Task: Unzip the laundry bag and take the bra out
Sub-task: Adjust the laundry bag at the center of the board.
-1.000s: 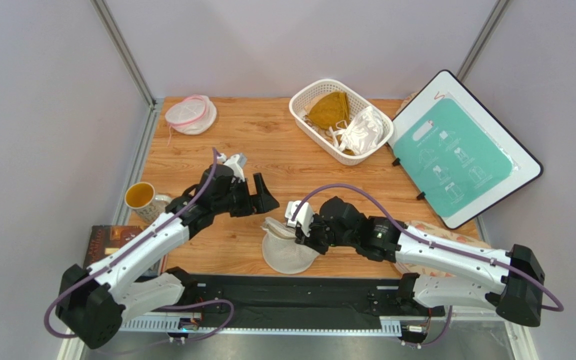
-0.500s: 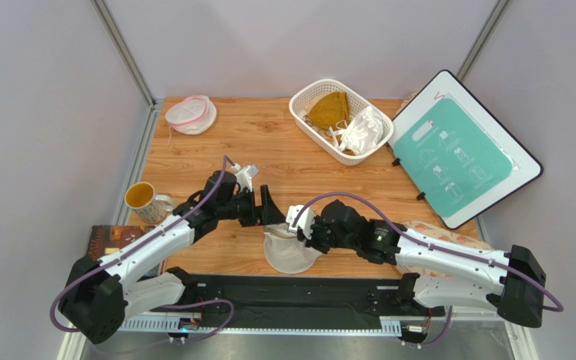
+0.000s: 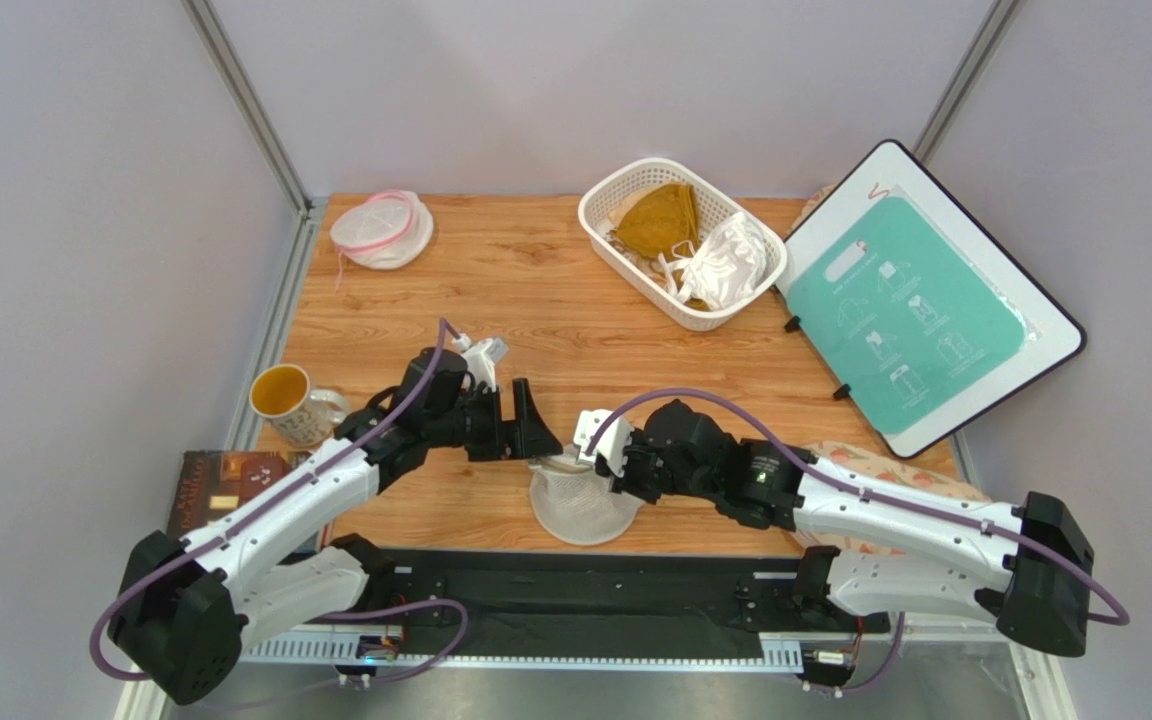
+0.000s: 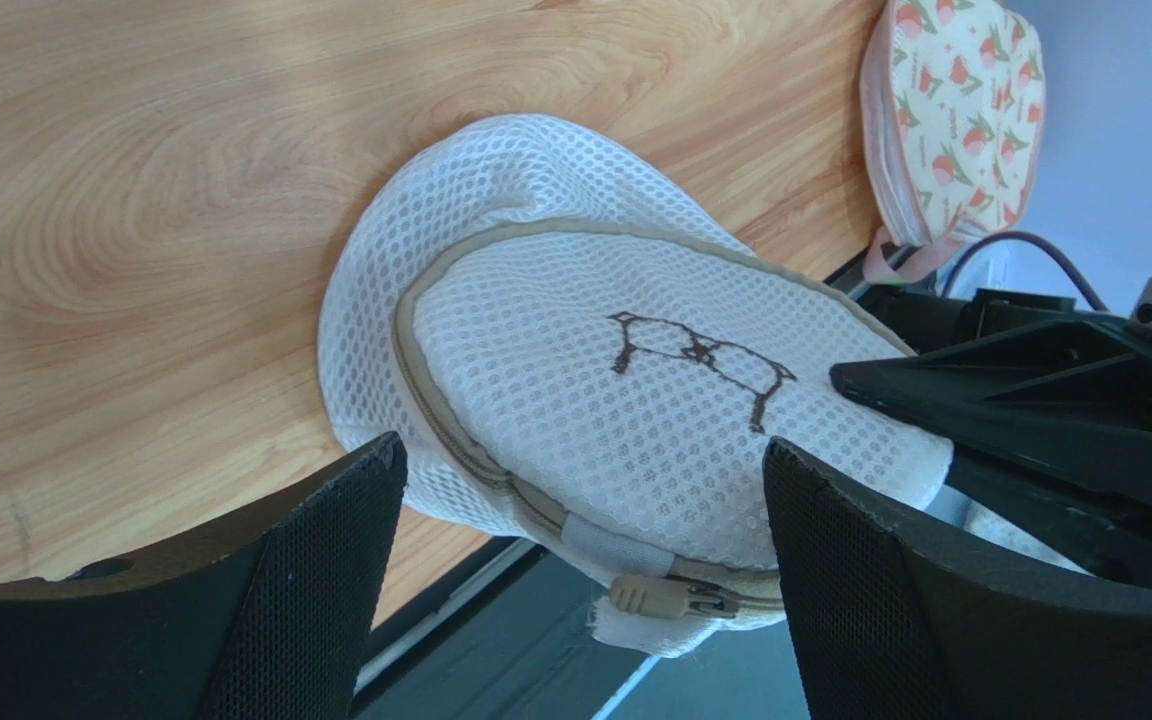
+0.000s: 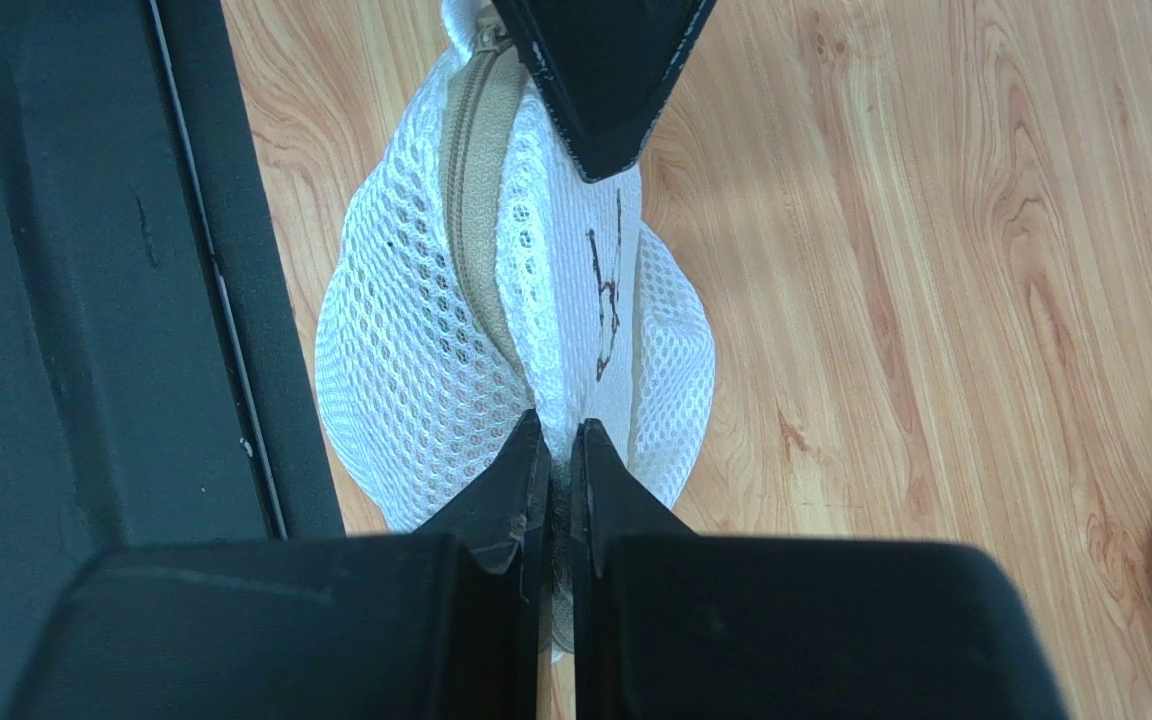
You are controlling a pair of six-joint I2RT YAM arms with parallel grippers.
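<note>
Looking down from above, you find the laundry bag (image 3: 579, 507) at the table's (image 3: 432, 285) near edge, between the arms. The left gripper (image 3: 534, 425) is just beside its far side and the right gripper (image 3: 599, 459) is at its top. In your left wrist view the left jaws stand wide apart, framing the bag's flat mesh face, with the zipper pull (image 4: 654, 596) at its lower rim. In your right wrist view the right fingers (image 5: 515, 480) are pinched together on the mesh beside the tan zipper (image 5: 465, 180).
</note>
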